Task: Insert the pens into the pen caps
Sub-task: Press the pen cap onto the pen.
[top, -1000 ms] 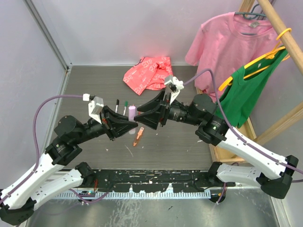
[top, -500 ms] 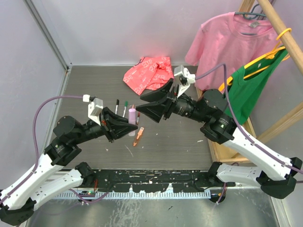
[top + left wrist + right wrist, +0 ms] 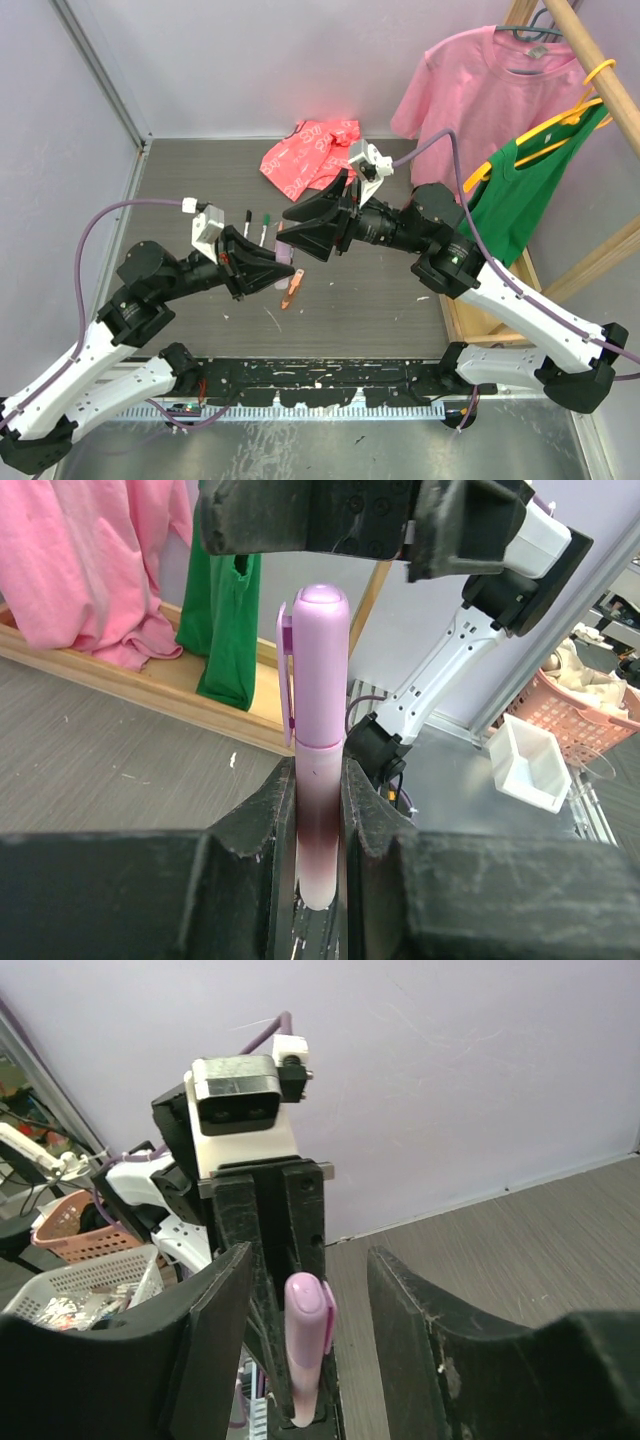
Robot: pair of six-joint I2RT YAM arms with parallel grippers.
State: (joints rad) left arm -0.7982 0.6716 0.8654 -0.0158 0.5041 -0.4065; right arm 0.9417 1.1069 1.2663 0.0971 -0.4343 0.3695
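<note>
Right end effector (image 3: 312, 236) returned over pink highlighter (image 3: 318, 780); orange pen (image 3: 292, 289) below.

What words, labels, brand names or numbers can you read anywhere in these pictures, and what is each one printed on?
None can be read.
The red patterned cloth carries pale marks, too small and blurred to tell if they are letters.
The pink highlighter, clamped in the left pincer, shows no print on its visible side.
The open right pincer, the pink shirt and the green shirt show no lettering.
</note>
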